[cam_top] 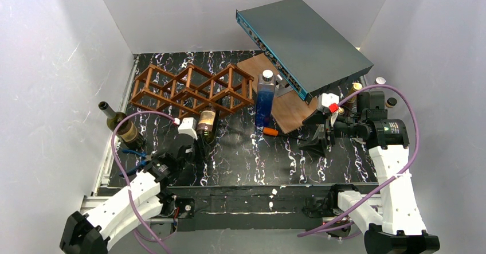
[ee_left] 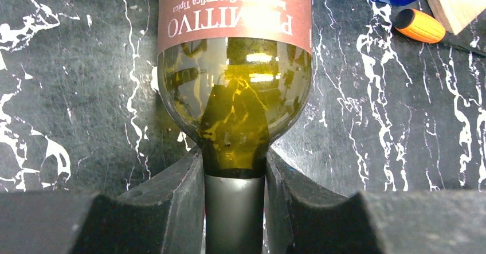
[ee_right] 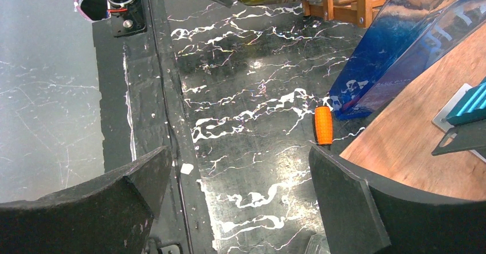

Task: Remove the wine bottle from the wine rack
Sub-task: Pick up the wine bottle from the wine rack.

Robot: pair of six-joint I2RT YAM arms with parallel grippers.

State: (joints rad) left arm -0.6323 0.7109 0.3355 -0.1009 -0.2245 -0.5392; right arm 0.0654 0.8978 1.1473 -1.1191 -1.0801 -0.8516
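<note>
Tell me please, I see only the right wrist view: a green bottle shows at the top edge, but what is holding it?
Observer: The left claw is shut on the neck of the wine bottle, with one finger on each side.
Operator: Is the bottle already out of the wine rack?
Observer: In the top view its base end lies at the front lower bars of the wine rack. I cannot tell whether it is fully out.
Operator: Is there any other wine bottle?
Observer: Yes, a second green bottle is to the left of the rack, apart from it.
</note>
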